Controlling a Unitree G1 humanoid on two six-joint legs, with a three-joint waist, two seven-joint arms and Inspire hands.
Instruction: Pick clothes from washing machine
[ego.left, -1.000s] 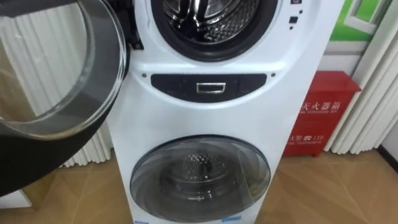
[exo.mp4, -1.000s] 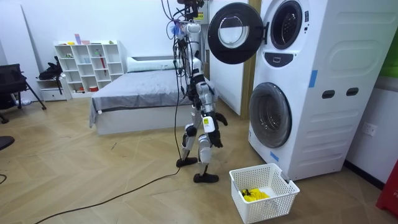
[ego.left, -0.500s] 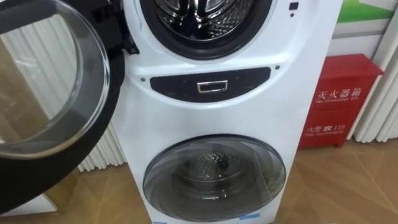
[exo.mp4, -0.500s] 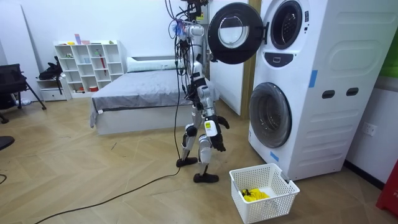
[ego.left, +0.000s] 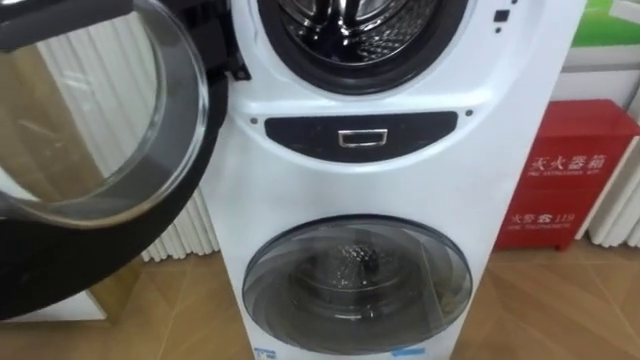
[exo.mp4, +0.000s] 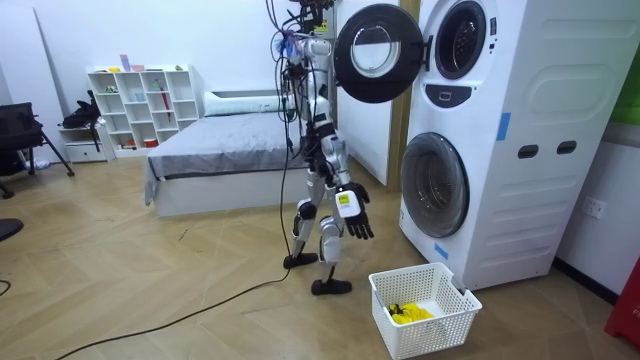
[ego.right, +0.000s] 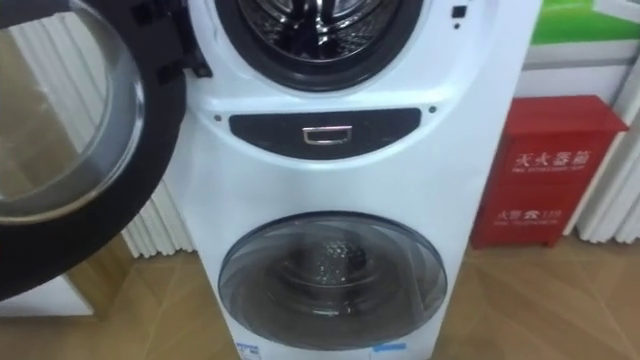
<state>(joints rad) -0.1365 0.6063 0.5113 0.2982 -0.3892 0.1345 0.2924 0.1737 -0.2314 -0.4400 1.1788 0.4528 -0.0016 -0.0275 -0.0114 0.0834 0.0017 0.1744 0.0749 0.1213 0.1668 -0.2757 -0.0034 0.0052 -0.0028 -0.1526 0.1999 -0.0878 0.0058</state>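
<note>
A stacked white washing machine (exo.mp4: 500, 130) is faced by the robot, which stands on the wooden floor just in front of it, with a bed (exo.mp4: 225, 160) behind. The upper door (ego.left: 90, 150) is swung wide open to the robot's left; the upper drum (ego.left: 350, 30) is exposed, its ribbed metal wall visible, and no cloth can be made out in the part of it that is seen. The lower door (ego.left: 358, 283) is closed; through its glass only the drum's metal is discerned. A white basket (exo.mp4: 420, 308) sits on the floor near the machine's foot, with something yellow (exo.mp4: 408, 313) lying in its bottom; whether that is a garment cannot be told. In the room view one robot hand (exo.mp4: 356, 212), judged by the body to be the right, is held out at hip height toward the machine, fingers spread and released, grasping nothing. The left robot hand cannot be made out behind the body. Judgement: the scene fits the left arm being raised toward the open upper door, to swing it shut. If any clothes remain, they would lie deeper in the upper drum than is seen. A reach there would call for the right arm to be raised well above its present height and passed clear of the open door's edge.
</note>
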